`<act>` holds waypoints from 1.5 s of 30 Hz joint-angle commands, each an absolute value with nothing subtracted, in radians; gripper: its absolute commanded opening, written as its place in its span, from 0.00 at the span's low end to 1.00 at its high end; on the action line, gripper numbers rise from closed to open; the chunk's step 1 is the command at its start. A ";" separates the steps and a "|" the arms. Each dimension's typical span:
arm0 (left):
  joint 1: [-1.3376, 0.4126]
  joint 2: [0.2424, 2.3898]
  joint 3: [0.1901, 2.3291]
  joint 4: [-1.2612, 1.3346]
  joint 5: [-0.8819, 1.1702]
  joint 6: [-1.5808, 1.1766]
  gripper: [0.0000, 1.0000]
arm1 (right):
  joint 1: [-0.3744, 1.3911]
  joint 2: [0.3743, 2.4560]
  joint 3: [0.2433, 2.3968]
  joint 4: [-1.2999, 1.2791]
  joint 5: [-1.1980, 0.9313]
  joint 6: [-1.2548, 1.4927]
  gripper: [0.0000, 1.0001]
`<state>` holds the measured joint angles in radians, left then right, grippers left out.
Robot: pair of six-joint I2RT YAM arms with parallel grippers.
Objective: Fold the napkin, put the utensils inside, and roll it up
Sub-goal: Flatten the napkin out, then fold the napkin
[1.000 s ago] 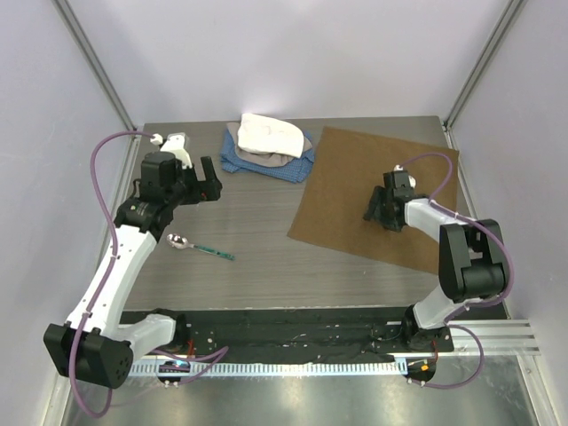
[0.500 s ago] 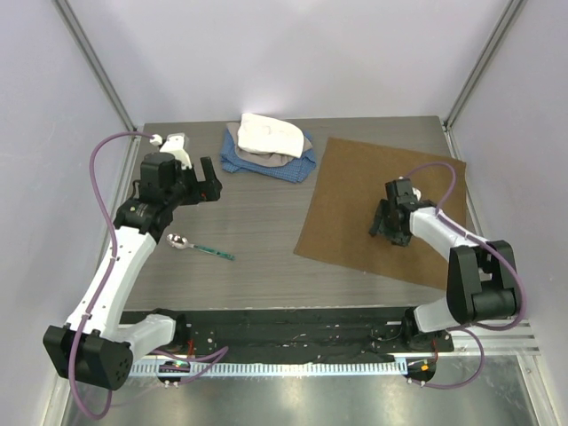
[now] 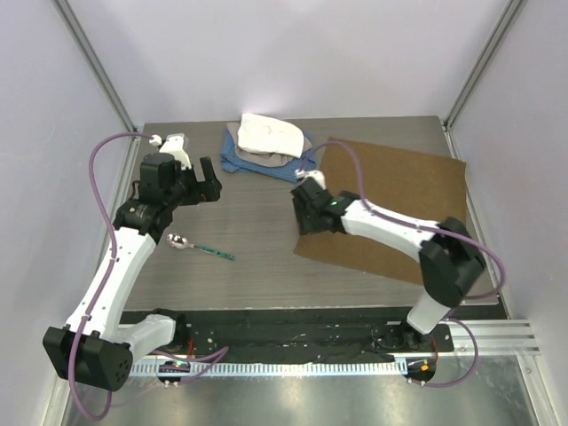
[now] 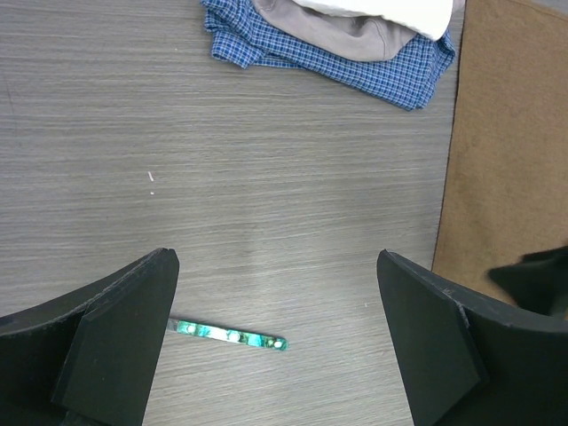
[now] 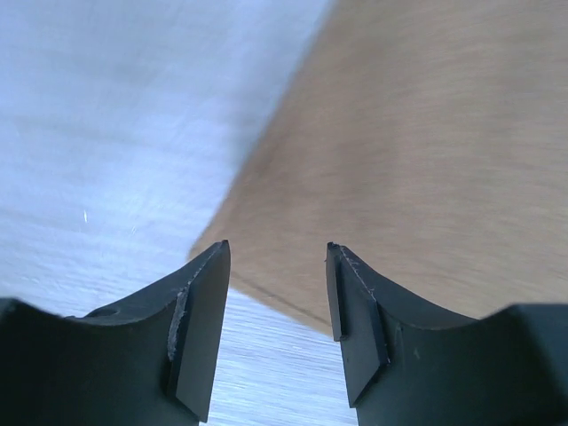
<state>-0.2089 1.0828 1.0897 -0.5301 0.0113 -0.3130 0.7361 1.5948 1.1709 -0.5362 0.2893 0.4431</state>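
The tan-brown napkin [image 3: 399, 209] lies flat on the right half of the table. My right gripper [image 3: 308, 213] hovers over its near-left corner, and in the right wrist view the jaws [image 5: 277, 257] stand open astride the napkin's edge [image 5: 417, 151], holding nothing. The spoon [image 3: 197, 247] lies on the bare table at the left, silver bowl to the left and green handle [image 4: 232, 335] pointing right. My left gripper [image 3: 211, 180] hangs wide open [image 4: 277, 293] above the table just beyond the spoon, with nothing in it.
At the back centre a blue checked cloth [image 3: 266, 164] carries a white cloth [image 3: 269, 133] on top; both also show in the left wrist view, the blue cloth [image 4: 355, 67] at the top. Side walls border the table [image 3: 248, 213].
The right arm has swung left from the napkin's middle to its near-left corner, its jaws narrowing somewhat. The napkin has shifted slightly nearer. The left arm is still.
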 commanded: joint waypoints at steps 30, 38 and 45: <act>-0.210 1.074 1.088 -0.499 0.026 -0.324 1.00 | 0.904 1.884 1.290 -0.571 0.248 0.476 0.44; -0.209 1.074 1.086 -0.497 0.026 -0.321 1.00 | 0.905 1.904 1.272 -0.578 0.270 0.486 0.43; -0.210 1.081 1.086 -0.499 0.020 -0.318 1.00 | 0.905 1.930 1.278 -0.603 0.291 0.489 0.42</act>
<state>-0.2089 1.0832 1.0897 -0.5301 0.0124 -0.3141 0.9031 1.9114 1.2755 -0.5701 0.2569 0.4770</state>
